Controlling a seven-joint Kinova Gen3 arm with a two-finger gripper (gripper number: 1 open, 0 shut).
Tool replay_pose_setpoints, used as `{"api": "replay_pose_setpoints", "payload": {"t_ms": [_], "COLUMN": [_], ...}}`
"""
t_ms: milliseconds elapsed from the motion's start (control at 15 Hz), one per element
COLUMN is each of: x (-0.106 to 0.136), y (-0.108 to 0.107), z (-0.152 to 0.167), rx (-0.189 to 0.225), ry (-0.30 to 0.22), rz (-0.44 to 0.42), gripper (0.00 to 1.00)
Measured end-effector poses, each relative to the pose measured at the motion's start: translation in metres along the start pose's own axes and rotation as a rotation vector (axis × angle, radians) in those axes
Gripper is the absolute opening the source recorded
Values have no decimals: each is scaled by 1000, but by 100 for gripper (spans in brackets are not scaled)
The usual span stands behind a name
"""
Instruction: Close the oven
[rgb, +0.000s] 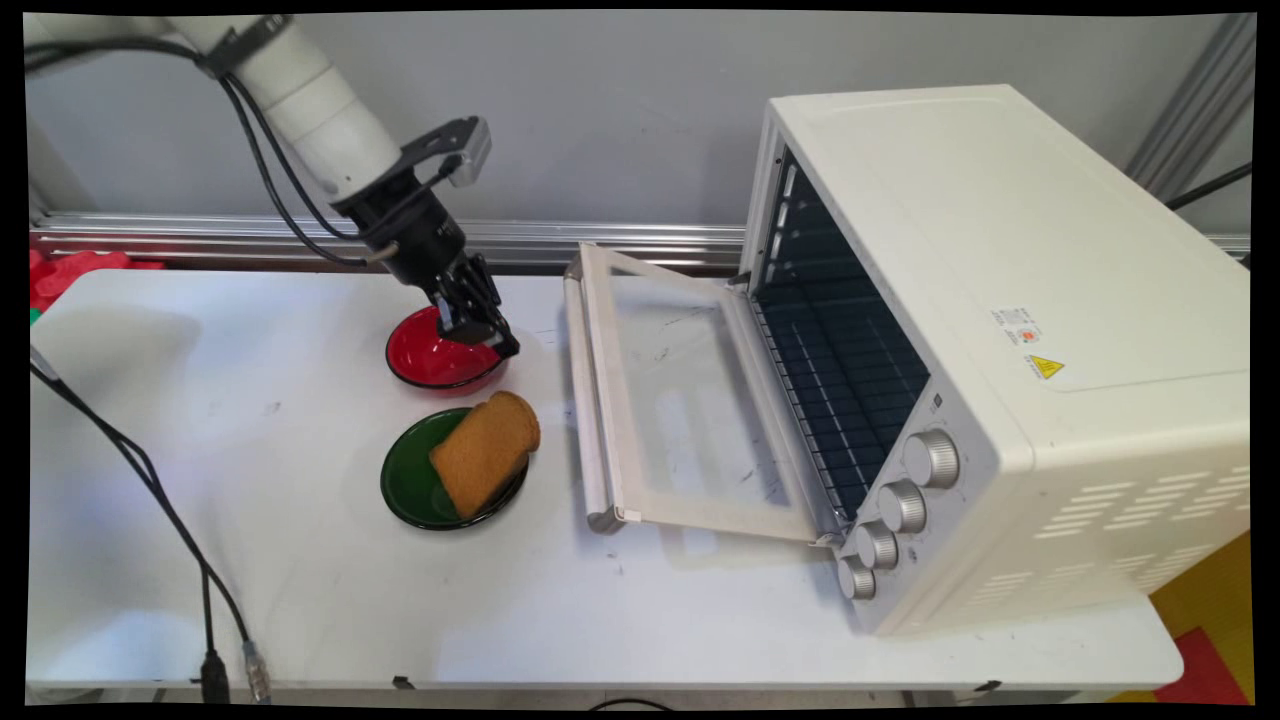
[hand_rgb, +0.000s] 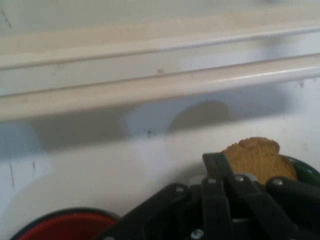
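- My claw (rgb: 492, 335), fingers drawn together and holding nothing, hangs over the red bowl's (rgb: 430, 365) rim.
- Toast (rgb: 485, 452) rests on a green plate (rgb: 415, 485) beside the open oven (rgb: 1000, 350).

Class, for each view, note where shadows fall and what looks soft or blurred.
Main view: sharp; the oven door throws a soft shadow on the table beneath its near edge, and the arm's shadow lies faintly at far left. Hand view: soft throughout; the toast casts a rounded shadow towards the door handle, and the tool's linkage is blurred.
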Motion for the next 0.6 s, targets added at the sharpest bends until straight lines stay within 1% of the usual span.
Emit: {"api": "replay_pose_setpoints", "payload": {"t_ms": [133, 267, 467, 600], "x": [-9, -13, -19, -21], "y": [-4, -6, -10, -12], "z": [24, 38, 65, 76], "rx": [-7, -8, -4, 0], "ry": [25, 41, 80, 100], "rz": [28, 44, 62, 67], "gripper": [0, 0, 0, 0]}}
